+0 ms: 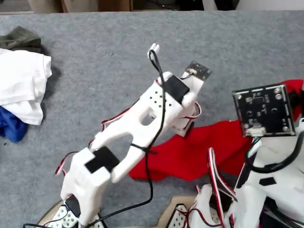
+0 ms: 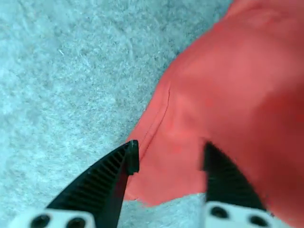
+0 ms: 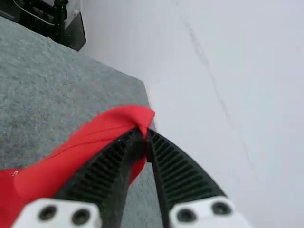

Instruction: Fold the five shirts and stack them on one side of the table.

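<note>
Fuzzy grey table (image 1: pixel 95 57), crumpled red shirt (image 1: pixel 190 154).

**Shirts: four items**

Red shirt (image 1: pixel 190 152) — unfolded, lying flat and rumpled at the near right, with one corner bunched and raised. White shirt (image 1: pixel 21 83), blue shirt (image 1: pixel 10 126) and olive shirt (image 1: pixel 21 38) — crumpled, touching, heaped at the far left.

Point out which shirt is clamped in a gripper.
The red shirt: the right gripper is shut on it. The white shirt, blue shirt and olive shirt lie apart, untouched.
</note>
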Controlling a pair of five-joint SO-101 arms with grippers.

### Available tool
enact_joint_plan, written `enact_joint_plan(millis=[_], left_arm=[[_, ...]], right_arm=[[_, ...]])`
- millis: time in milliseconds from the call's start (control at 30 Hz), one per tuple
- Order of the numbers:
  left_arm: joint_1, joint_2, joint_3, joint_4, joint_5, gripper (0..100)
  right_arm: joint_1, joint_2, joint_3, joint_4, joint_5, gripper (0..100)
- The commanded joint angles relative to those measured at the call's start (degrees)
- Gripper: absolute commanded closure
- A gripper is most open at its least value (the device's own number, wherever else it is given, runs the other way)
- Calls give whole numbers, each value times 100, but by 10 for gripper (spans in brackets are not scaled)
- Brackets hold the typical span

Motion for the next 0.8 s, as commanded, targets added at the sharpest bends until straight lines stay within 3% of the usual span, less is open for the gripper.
enact_joint_plan(millis=[0, 233, 467, 767], left_arm=[[18, 312, -246, -343, 62, 691], [-18, 1727, -1204, -536, 167, 696], [-176, 1912, -2954, -527, 633, 694], [853, 2334, -2505, -659, 774, 694]], right_arm=[[321, -13, 101, -141, 9, 993], [901, -31, 655, -105, 0, 993], [1402, -31, 1086, -114, 9, 993], [1930, -31, 1640, -264, 9, 993]])
